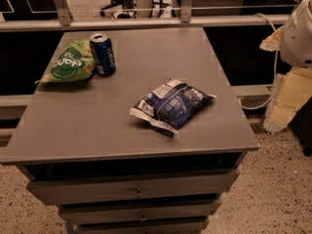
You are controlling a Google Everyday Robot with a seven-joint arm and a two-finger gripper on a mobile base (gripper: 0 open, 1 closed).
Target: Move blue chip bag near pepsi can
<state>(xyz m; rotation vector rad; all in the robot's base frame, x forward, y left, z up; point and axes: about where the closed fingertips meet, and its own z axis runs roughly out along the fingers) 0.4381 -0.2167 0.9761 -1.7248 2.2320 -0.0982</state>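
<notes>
The blue chip bag (171, 105) lies flat on the grey table top (97, 126), right of the middle and toward the front edge. It is dark navy with white patches and white sealed ends. The pepsi can (103, 54) stands upright at the back left, dark blue with a silver top. It is well apart from the blue bag. My gripper (285, 104) hangs on the white arm (298, 33) at the right edge of the view. It is off the table, to the right of the blue bag, and touches nothing.
A green chip bag (68, 63) lies at the back left, right beside the can. The table has drawers (136, 191) below its front edge. A rail (146, 22) runs behind the table. Speckled floor (278, 189) lies to the right.
</notes>
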